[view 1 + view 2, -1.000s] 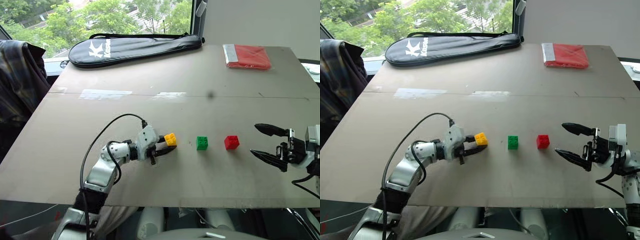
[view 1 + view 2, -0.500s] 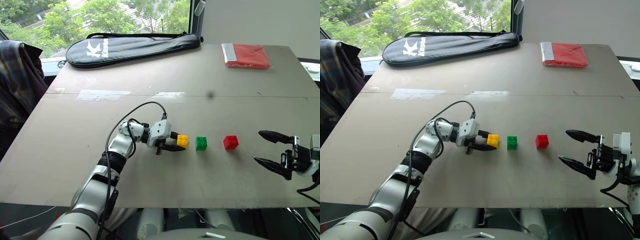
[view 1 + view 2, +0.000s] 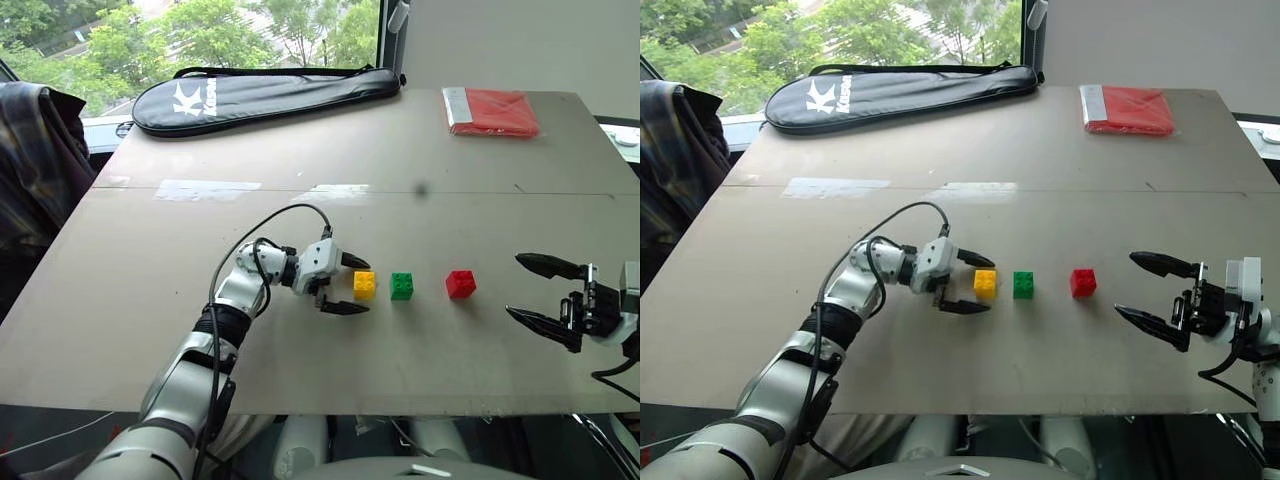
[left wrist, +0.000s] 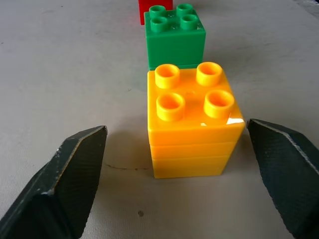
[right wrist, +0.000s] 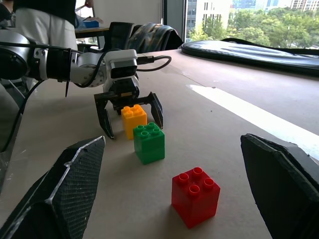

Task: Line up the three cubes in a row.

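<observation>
Three studded cubes stand in a row on the grey table (image 3: 300,150): yellow cube (image 3: 365,285), green cube (image 3: 402,286), red cube (image 3: 461,284). My left gripper (image 3: 350,285) is open, its two black fingers spread on either side of the yellow cube without touching it. In the left wrist view the yellow cube (image 4: 192,119) rests on the table between the fingertips (image 4: 75,169), with the green cube (image 4: 174,37) and red cube (image 4: 154,6) lined up behind it. My right gripper (image 3: 535,292) hangs open to the right of the red cube (image 5: 195,195), apart from it.
A black racket bag (image 3: 265,95) lies along the table's far edge. A flat red packet (image 3: 490,110) with a silver edge sits at the far right. A plaid garment (image 3: 35,165) hangs on a chair at the left. A person stands beyond the table (image 5: 45,22).
My left gripper carried the yellow cube rightward, set it down beside the green cube, and has now opened and let it go. The right gripper stayed put.
</observation>
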